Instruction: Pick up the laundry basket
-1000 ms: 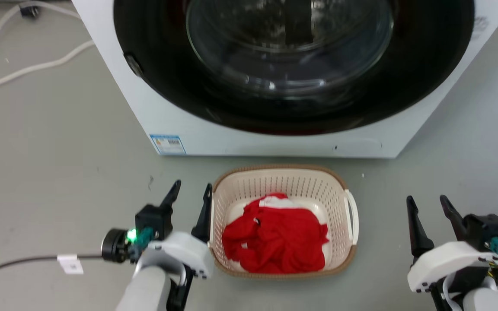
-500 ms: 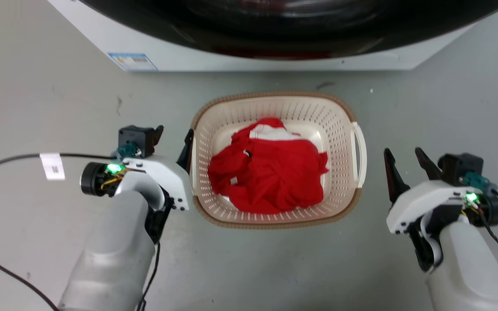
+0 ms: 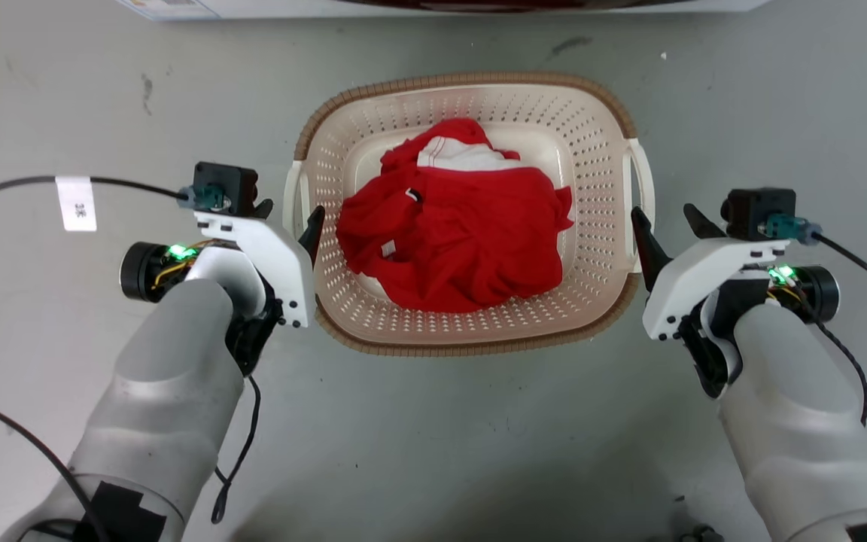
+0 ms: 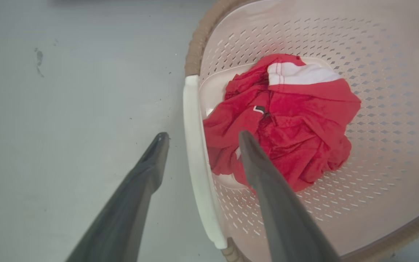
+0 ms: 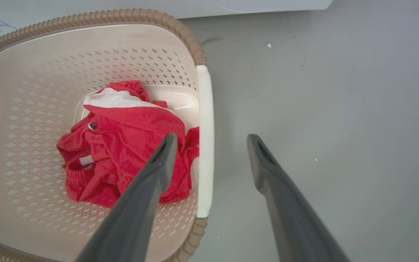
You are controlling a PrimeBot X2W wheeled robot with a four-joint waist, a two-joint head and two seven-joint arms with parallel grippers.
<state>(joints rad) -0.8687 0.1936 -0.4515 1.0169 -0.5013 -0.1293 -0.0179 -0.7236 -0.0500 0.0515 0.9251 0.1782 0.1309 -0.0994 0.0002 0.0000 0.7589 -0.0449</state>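
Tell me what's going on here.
The robot has both arms at the laundry basket. The open left gripper straddles its left handle and the open right gripper its right handle, one finger inside the wall, one outside. Nothing is gripped yet; the basket, holding red clothing, sits on the floor.

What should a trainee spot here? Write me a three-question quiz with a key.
1. True or false: the open left gripper has one finger on each side of the basket's white handle.
2. What lies in the basket? A. red clothing B. blue towels C. nothing
3. Fill in: the basket stands on the ____.
Key: 1 true; 2 A; 3 floor.
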